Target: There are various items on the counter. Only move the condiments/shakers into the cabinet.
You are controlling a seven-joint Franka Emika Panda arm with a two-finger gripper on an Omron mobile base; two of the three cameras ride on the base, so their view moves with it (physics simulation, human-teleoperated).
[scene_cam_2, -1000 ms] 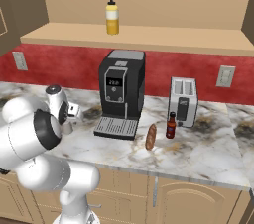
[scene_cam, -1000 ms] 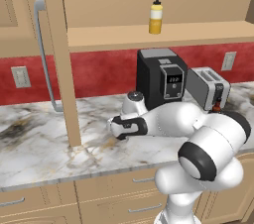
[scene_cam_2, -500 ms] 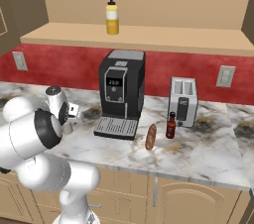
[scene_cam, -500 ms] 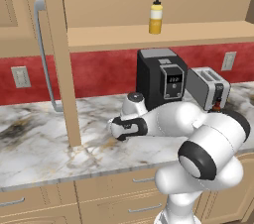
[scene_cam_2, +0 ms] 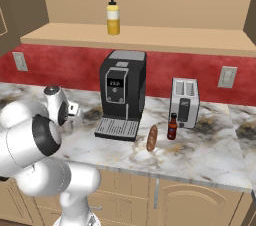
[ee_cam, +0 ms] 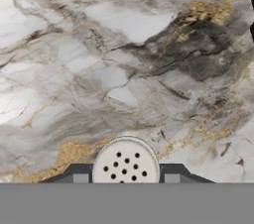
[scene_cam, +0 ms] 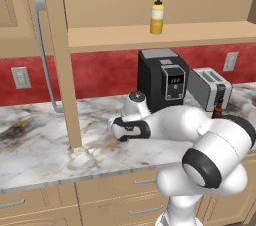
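Grey shaker [ee_cam: 126,161] sits between the gripper [ee_cam: 126,177] fingertips, jaws clenched against it, above the marble counter [ee_cam: 124,59]. Yellow squeeze bottle [scene_cam: 157,16] stands on the cabinet [scene_cam: 150,37] shelf above the coffee machine [scene_cam: 161,77].

Counter [ee_cam: 124,59] glossy veined marble; cabinet [scene_cam: 65,65] matt wood; shaker [ee_cam: 125,162] matt grey.

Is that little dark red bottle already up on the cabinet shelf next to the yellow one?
No, the dark red bottle stands on the counter by the toaster; the yellow bottle is alone on the shelf.
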